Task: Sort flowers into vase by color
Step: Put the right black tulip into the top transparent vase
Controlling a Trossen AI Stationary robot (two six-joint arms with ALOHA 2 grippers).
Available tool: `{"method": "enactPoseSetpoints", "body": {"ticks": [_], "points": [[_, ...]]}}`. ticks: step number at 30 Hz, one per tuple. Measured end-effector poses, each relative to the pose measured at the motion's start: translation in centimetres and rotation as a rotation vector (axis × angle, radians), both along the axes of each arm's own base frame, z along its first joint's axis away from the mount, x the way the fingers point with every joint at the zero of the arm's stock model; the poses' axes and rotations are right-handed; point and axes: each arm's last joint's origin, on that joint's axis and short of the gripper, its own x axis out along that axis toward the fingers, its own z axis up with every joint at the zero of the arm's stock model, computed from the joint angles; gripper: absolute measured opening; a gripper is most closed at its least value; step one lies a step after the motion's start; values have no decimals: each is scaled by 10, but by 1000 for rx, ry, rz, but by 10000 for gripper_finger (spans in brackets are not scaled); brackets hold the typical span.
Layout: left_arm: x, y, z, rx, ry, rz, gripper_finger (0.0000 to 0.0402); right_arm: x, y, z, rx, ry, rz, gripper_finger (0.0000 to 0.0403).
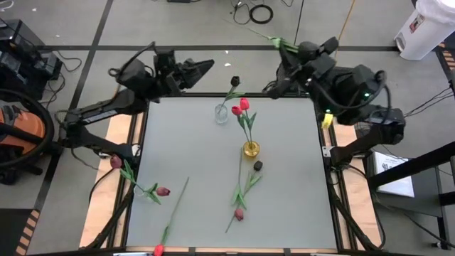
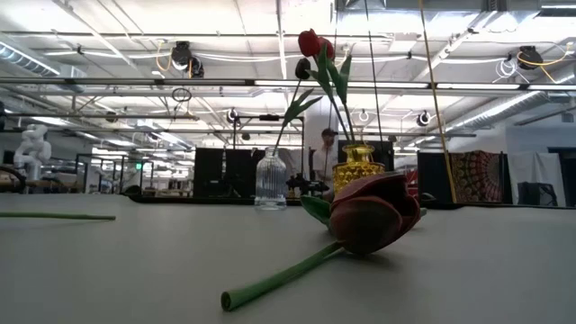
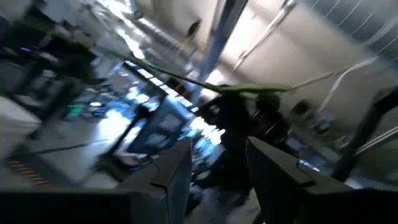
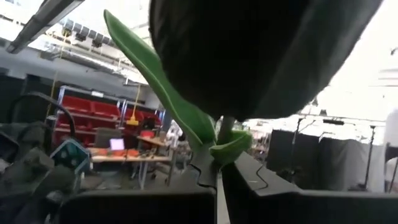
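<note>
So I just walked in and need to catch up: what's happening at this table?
Two arms are sorting tulips into vases. The right end effector, raised behind the table's far right corner, is shut on a dark tulip by its stem. The left end effector hangs open beyond the far left corner, holding nothing. The yellow vase holds red tulips, the clear vase a black one. Several tulips lie on the table.

We see red tulips (image 1: 240, 108) upright in the gold vase (image 1: 251, 149) (centre), loose flowers (image 1: 240, 200) toward six o'clock.
</note>
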Motion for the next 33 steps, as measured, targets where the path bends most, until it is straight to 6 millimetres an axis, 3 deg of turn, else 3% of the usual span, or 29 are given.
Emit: {"method": "enactPoseSetpoints", "body": {"ticks": [7, 14, 22, 33], "points": [[-35, -4, 3, 95, 164, 89, 157, -23, -3, 1, 82, 34, -34, 0], [-56, -7, -5, 132, 340, 163, 157, -28, -3, -4, 152, 54, -3, 0], [-59, -7, -17, 127, 478, 190, 157, -14, -6, -11, 295, 173, 39, 0], [-57, -6, -25, 215, 583, 243, 157, 28, -6, -2, 349, 247, 231, 0]]}}
